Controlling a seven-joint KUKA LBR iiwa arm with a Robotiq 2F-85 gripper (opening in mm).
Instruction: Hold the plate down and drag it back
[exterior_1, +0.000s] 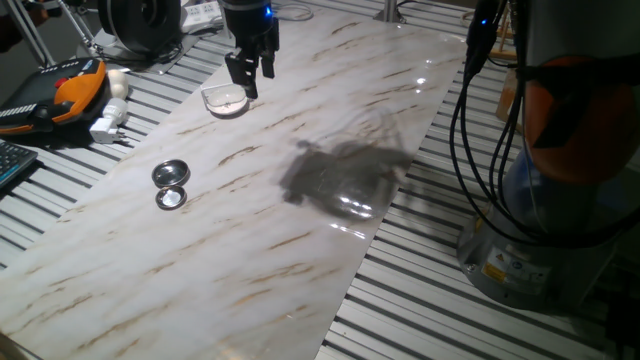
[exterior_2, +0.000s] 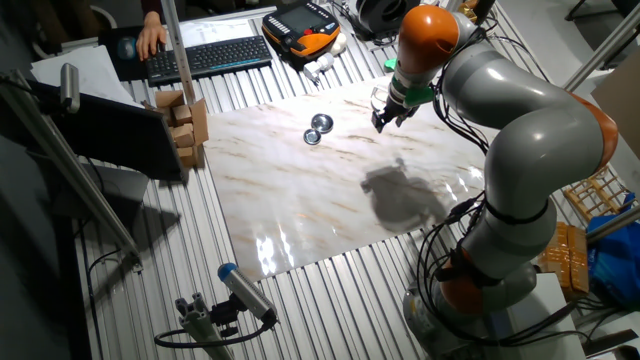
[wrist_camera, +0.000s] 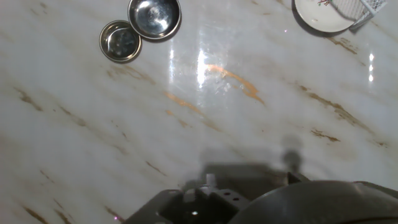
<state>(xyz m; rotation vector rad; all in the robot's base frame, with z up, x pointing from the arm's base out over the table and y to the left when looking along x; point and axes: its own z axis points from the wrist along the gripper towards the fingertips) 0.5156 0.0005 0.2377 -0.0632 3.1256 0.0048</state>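
White and shallow, the plate (exterior_1: 225, 100) sits near the far edge of the marbled surface (exterior_1: 300, 230). The tool (exterior_1: 248, 72), fingers slightly spread and empty, hangs well above the surface, away from the plate. Two metal discs (exterior_1: 170, 184) lie close together, toward seven o'clock.

One fixed view stands low at a near corner of the table (exterior_1: 300, 250) and looks along the marble top toward its far end. The other fixed view sits high and further away, looking down on the whole table and the arm (exterior_2: 520, 150). The hand view looks straight down, quite near the top. All three share the two metal discs (exterior_1: 170, 184).
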